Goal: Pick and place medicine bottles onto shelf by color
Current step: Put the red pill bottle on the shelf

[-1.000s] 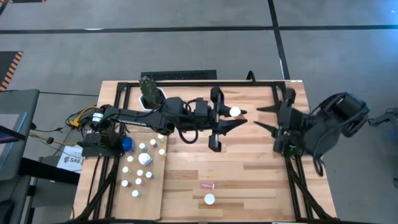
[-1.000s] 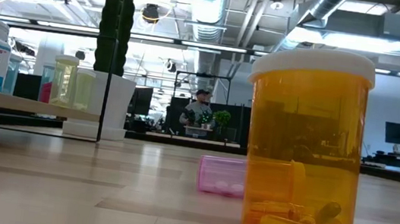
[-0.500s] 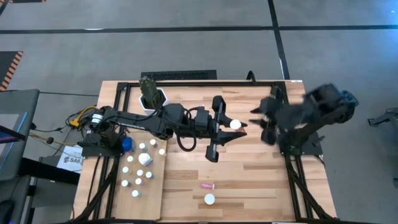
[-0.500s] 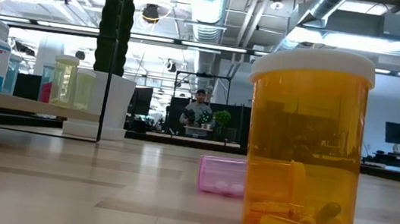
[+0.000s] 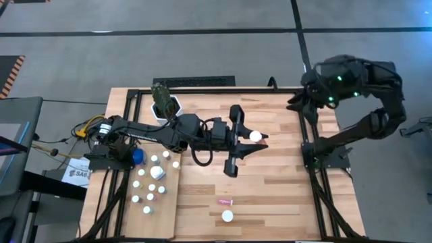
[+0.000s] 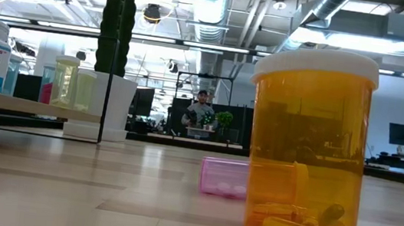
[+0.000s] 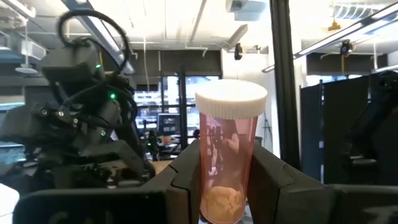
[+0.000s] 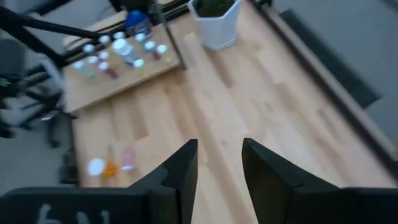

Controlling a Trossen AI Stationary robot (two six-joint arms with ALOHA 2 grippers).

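Pink-red medicine bottle (image 7: 229, 158), white cap, grasped upright between the fingers of the left gripper (image 5: 251, 138), raised over mid-bench (image 5: 270, 182). Shelf (image 5: 154, 196) at the bench's left edge carries about a dozen white-capped bottles. An amber bottle (image 6: 307, 153) stands near the front edge, a pink one (image 6: 223, 177) lying beside it. Right gripper (image 8: 217, 163) empty, fingers apart, lifted above the far right corner

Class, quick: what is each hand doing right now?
Left hand: closed on a pink-red bottle with a white cap.
Right hand: open, empty.
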